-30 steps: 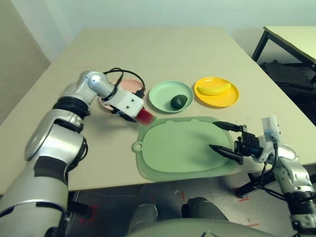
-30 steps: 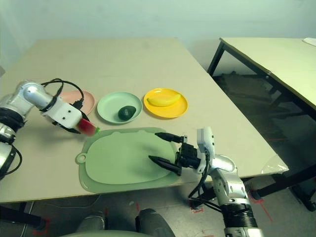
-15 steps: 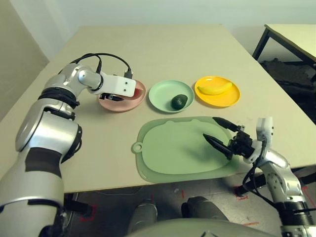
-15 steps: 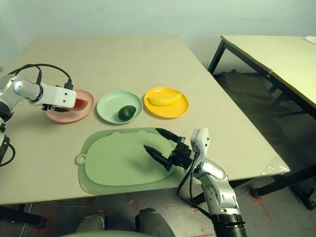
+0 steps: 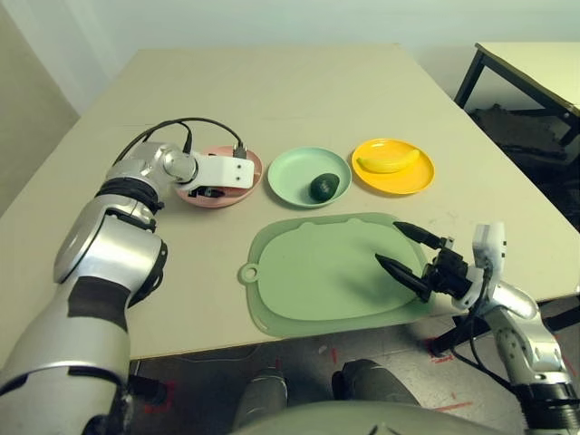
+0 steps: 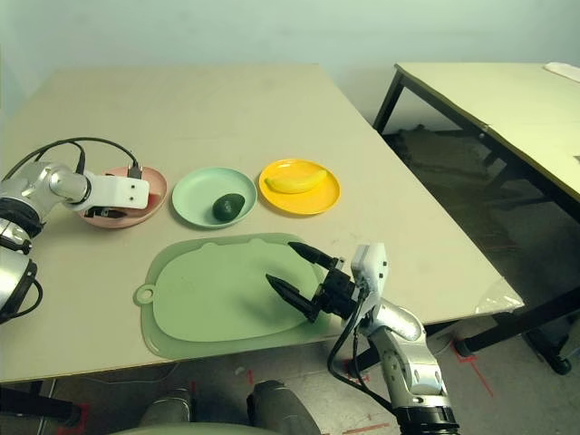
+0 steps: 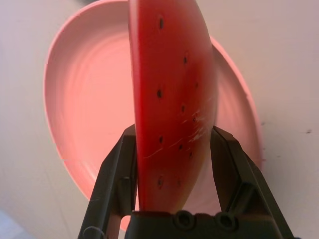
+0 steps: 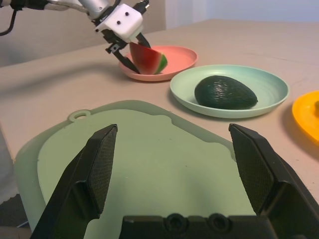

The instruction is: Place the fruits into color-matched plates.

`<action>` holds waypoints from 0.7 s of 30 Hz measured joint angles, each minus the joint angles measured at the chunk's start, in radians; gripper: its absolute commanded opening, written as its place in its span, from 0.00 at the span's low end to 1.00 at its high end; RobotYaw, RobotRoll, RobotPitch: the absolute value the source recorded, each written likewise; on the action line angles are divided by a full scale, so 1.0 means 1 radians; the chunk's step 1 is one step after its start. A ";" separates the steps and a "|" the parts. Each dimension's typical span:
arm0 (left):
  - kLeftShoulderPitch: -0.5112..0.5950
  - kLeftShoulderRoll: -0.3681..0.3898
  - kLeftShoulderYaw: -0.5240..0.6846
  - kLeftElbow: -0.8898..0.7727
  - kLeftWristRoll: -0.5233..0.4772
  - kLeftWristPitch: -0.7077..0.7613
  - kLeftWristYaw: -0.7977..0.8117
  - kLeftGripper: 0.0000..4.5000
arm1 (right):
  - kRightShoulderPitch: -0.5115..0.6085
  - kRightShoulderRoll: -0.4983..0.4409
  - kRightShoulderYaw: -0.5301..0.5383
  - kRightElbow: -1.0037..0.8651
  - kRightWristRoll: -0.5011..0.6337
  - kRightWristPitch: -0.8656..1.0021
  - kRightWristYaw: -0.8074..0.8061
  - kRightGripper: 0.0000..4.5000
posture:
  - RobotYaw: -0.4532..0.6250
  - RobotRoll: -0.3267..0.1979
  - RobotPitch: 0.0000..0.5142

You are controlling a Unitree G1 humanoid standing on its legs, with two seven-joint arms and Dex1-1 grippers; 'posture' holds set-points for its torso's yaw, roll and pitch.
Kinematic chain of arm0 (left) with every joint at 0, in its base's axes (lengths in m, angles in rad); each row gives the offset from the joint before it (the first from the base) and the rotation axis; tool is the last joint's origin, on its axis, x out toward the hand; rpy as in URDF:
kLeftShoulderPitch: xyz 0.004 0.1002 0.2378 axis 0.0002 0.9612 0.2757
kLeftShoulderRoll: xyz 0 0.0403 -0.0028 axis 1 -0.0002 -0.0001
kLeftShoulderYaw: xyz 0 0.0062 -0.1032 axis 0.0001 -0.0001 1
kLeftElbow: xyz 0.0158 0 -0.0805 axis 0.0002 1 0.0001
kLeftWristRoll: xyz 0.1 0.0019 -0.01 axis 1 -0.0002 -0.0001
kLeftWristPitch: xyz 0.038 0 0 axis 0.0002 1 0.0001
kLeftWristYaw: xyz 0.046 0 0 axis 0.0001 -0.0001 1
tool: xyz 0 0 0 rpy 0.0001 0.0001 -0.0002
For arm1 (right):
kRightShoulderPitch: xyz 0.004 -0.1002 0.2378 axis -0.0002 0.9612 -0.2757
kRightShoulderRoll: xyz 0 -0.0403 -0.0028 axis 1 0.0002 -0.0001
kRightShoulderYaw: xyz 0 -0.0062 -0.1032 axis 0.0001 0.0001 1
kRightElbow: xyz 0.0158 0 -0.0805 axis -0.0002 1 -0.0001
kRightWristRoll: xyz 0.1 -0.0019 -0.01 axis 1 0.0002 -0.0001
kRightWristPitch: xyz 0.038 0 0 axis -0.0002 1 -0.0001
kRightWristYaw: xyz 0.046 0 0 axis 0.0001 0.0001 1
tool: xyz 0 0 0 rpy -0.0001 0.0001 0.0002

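Note:
My left gripper (image 7: 174, 133) is shut on the red watermelon wedge (image 7: 172, 89), holding it low over the salmon pink plate (image 7: 84, 99) at the left of the plate row. I cannot tell whether the wedge (image 8: 148, 59) touches the plate. The dark avocado (image 5: 323, 187) lies in the mint green plate (image 5: 290, 177). The banana (image 5: 390, 161) lies in the yellow plate (image 5: 399, 186). My right gripper (image 5: 388, 243) hangs open and empty over the right part of the cutting mat.
A pale green cutting mat (image 5: 317, 272) with a loop tab lies in front of the plates, near the table's front edge. A black cable loops from my left wrist behind the pink plate. A second table stands off to the right.
My left gripper carried the watermelon wedge from the mat's far-left corner back to the pink plate and lowered it there. The right gripper stayed open over the mat, shifting only slightly.

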 measured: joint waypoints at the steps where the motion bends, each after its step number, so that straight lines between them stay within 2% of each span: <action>1: 0.000 -0.001 0.003 0.000 0.000 -0.001 -0.001 0.49 | 0.000 -0.001 0.000 -0.002 0.000 0.001 0.000 1.00 | 0.28 0.62 0.08; 15: 0.000 -0.003 0.016 0.000 0.005 -0.001 0.004 0.49 | 0.014 -0.006 0.028 -0.026 -0.002 0.011 0.003 1.00 | 0.29 0.62 0.12; 21: 0.000 -0.003 0.017 0.000 0.006 0.000 0.018 0.96 | 0.021 -0.016 0.031 -0.028 -0.002 0.012 0.006 1.00 | 0.30 0.62 0.12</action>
